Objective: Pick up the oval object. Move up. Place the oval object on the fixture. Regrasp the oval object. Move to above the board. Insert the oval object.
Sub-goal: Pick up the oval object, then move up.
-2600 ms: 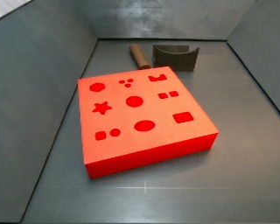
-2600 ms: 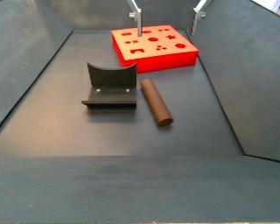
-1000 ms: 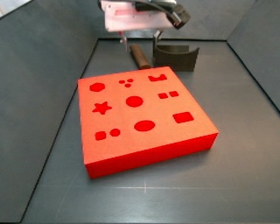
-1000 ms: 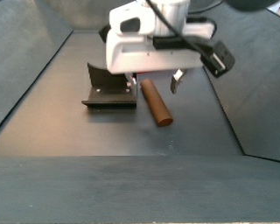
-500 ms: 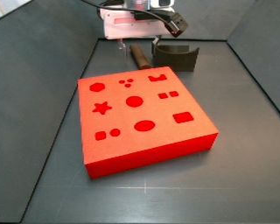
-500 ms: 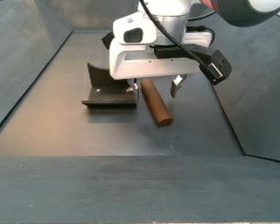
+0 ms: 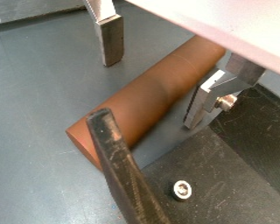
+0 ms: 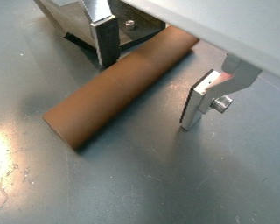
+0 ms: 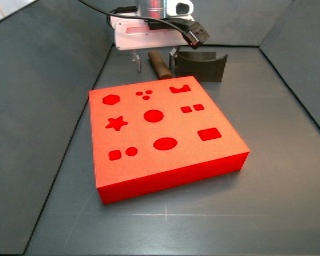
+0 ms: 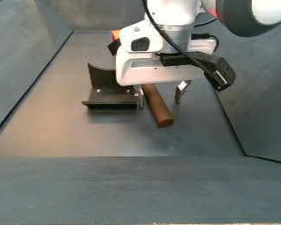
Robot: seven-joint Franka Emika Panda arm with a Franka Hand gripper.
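On the dark grey floor just beside the fixture (image 10: 110, 88), a small dark grey-black block with a scooped top: the oval object (image 8: 113, 86), a slim brown round-sectioned peg, lay flat. The tool (image 8: 154, 66), a silver two-finger parallel-jaw unit with dark pads, stood low astride the peg, jaws wide open, nothing held; both fingers (image 7: 111, 37) cleared the peg's sides in both wrist views. Risks, judged: an off-centre close could roll or skew the peg; the near finger might strike the fixture; a grip near one end could tilt on lifting. The board (image 9: 163, 130), a large flat bright red block with shaped holes, stood close by.
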